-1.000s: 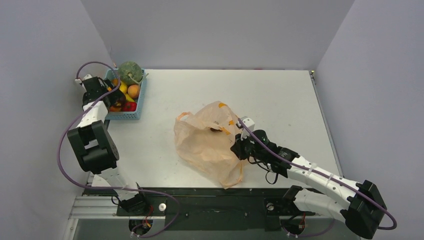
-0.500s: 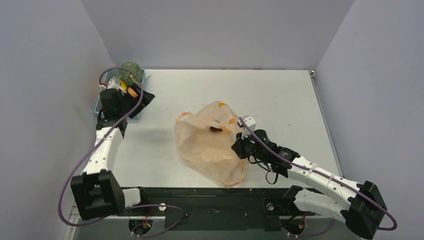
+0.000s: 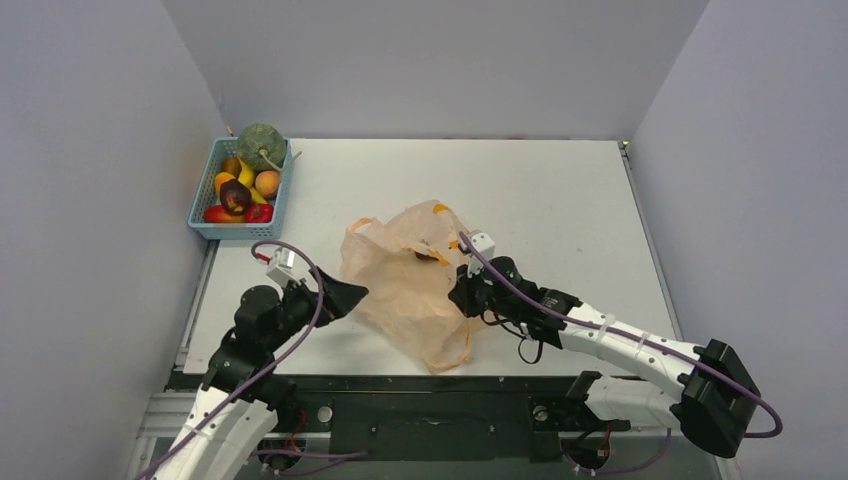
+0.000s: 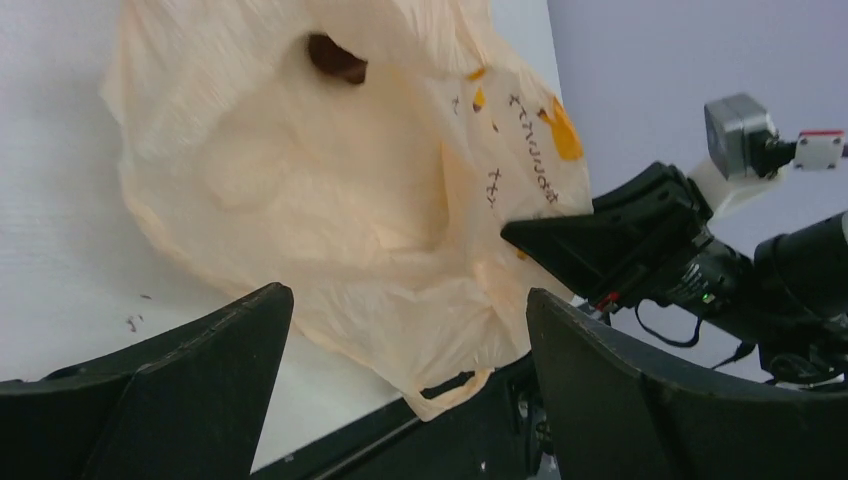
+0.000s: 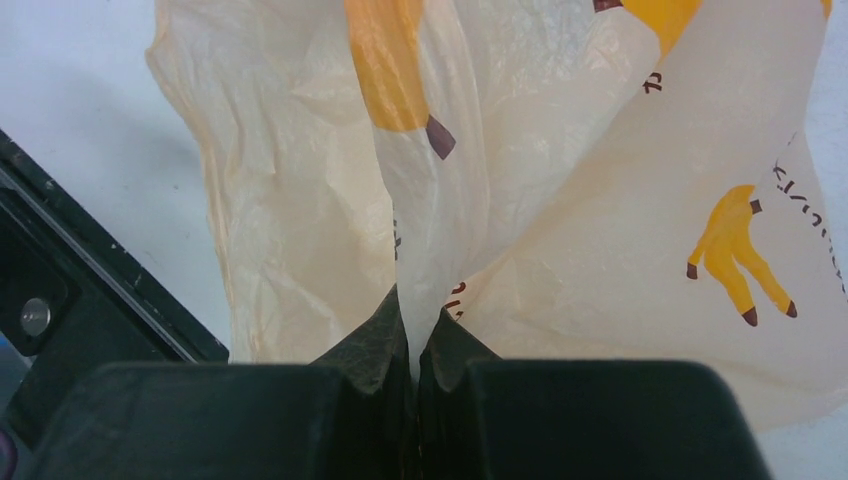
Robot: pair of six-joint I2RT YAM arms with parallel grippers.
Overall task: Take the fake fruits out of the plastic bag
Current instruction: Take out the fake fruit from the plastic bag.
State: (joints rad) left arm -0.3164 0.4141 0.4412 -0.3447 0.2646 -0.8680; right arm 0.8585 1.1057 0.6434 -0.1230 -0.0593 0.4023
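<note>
Peach-orange film, thin and creased all over, makes up the plastic bag (image 3: 410, 285), slumped at the centre of the overhead frame on the white table (image 3: 560, 190). Yellow banana prints and small dark lettering dot its skin. The right gripper (image 5: 413, 318) is clenched on a bunched fold of it, black fingers pressed together with the film pleated between them. The left gripper (image 4: 407, 293) hangs just left of the bag, jaws spread wide and holding nothing, pointed at the crumpled side.

One brown piece (image 4: 335, 58) shows dark and rounded through a gap near the top of the left wrist view; whether more lies beneath it I cannot tell. Most of the fake fruits (image 3: 240, 192) sit glossy in the blue mesh basket (image 3: 238, 231) at upper left, the green melon (image 3: 260, 143) perched at its far end.

My worry is the film. It is slippery and soft, so the pinched fold could slide free and the mouth sag shut over the brown piece. The wide jaws might also close on loose plastic instead of fruit, dragging the whole bag or tearing it.
</note>
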